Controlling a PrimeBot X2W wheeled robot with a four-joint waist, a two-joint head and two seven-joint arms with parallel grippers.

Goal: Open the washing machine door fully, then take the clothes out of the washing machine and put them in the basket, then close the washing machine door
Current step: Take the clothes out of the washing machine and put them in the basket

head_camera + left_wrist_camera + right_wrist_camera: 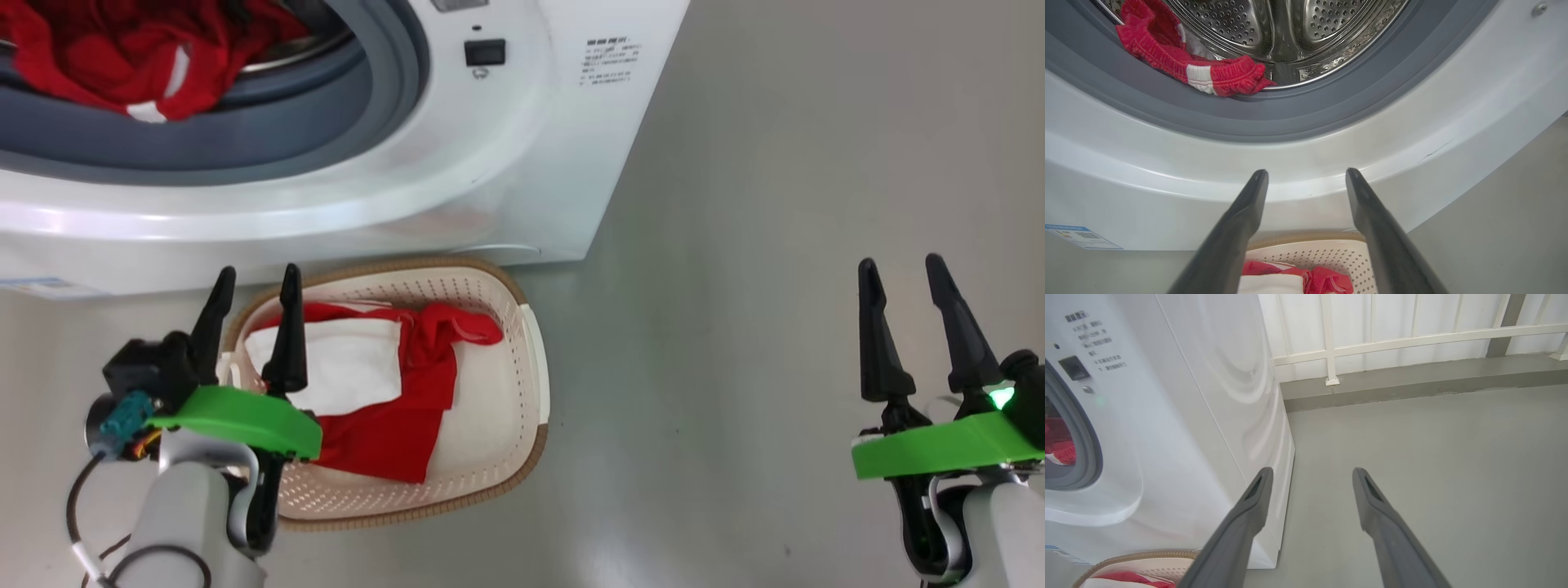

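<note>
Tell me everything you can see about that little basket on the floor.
The basket looks like cream-white plastic, rounded-rectangular, with perforated walls and a brown woven-look rim. It sits upright on the grey floor, close in front of the washing machine. Inside lie a red garment and white fabric. The robot's open left hand overlaps its left side in the head view; whether they touch is unclear.

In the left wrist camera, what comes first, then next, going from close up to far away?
left gripper → basket → washing machine, its white front → grey door seal → red clothes at the drum's lip → steel drum
</note>
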